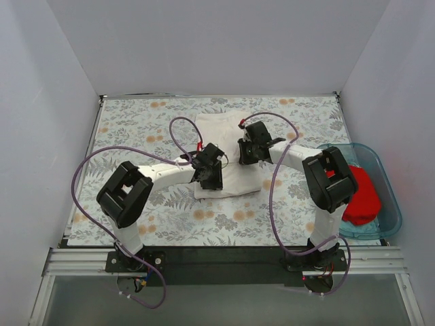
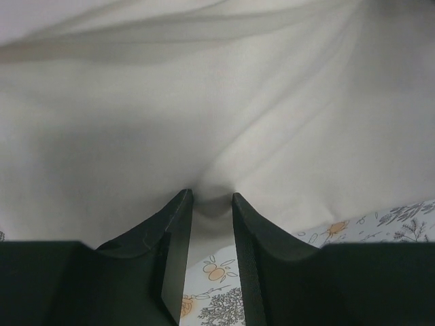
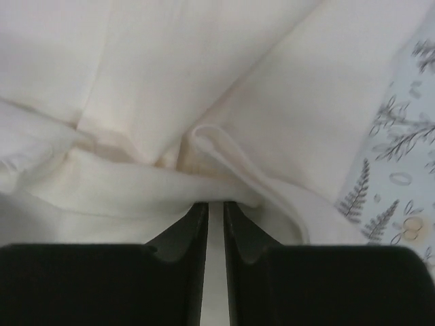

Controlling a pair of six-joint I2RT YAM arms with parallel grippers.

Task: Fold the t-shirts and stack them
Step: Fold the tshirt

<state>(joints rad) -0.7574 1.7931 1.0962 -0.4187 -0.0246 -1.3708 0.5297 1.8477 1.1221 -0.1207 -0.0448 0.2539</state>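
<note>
Near the middle of the table, closer to its far edge than its near one: the white t-shirt (image 1: pixel 228 132), folded into a rough rectangle on the floral tablecloth (image 1: pixel 136 122) and lightly creased. At the shirt's near left corner: the left gripper (image 1: pixel 209 173), down on the cloth. In the left wrist view, jaws drawn close with only a narrow gap, white fabric puckered right at their tips and creases fanning away from that spot; opens over the white t-shirt at its hem, with a strip of tablecloth showing just below the cloth. On the shirt's right half, close to its right edge and farther from the near table edge than the left one: the right gripper (image 1: pixel 246 151), also down on the fabric. In the right wrist view, jaws almost together, a thick rolled fold of white cloth bunched at their tips; clamps that fold of the same shirt, with tablecloth visible just to the right. At the table's right edge, toward the near right corner: a translucent blue tub (image 1: pixel 389 187), well apart from the white shirt. Inside it: the red t-shirt (image 1: pixel 363 200), crumpled in a heap and partly hidden behind the right arm's elbow.
</note>
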